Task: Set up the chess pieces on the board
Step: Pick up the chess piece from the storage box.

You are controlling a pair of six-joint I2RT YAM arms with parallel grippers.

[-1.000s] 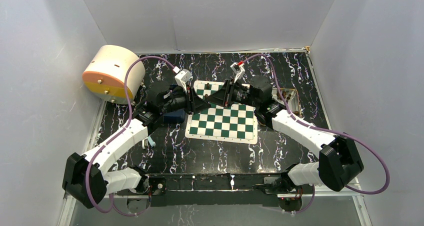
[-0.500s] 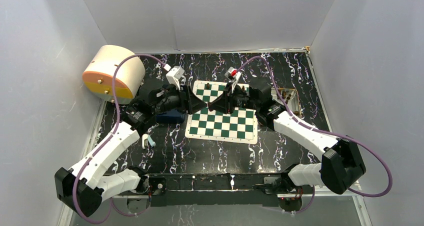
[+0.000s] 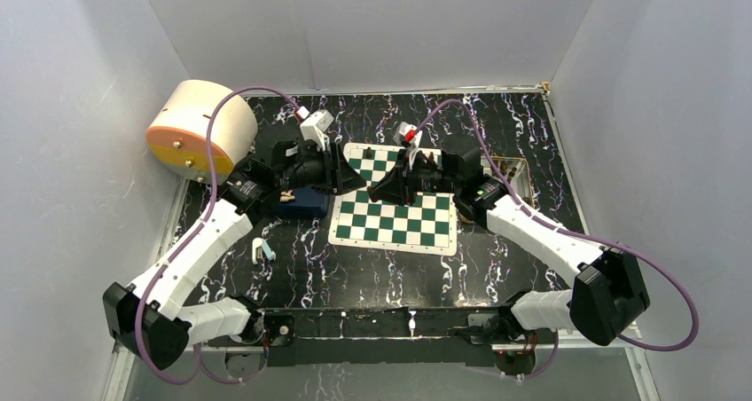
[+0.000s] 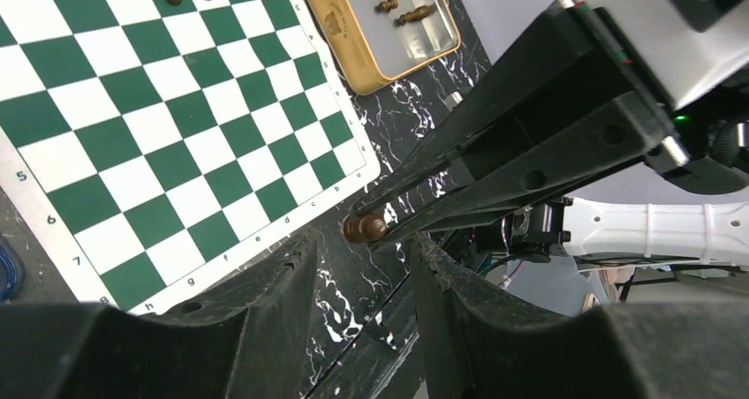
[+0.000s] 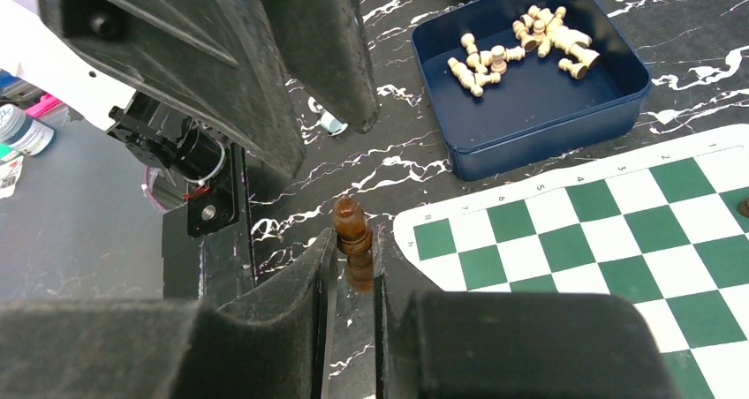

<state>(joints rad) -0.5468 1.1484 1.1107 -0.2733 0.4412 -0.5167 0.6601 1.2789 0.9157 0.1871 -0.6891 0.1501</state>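
The chess piece (image 5: 350, 221) pinched in the right gripper (image 5: 351, 249) is seen as dark brown wood, glossily varnished. The board (image 4: 168, 143) is shown as a smooth, matt mat. The tray (image 4: 340, 46) at the far right is made of shiny gold metal. The table (image 3: 381, 272) is finished in glossy black marbling. The gripper's fingers (image 5: 291, 306) are formed of matt, grainy black plastic.

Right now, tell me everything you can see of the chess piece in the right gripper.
The chess piece is a small dark brown figure, glossy like turned wood, with a rounded head over a collar and a thicker body. The right gripper pinches its lower half between both fingertips, with the head sticking out. It hangs high over the board. Nothing else seems to touch it.
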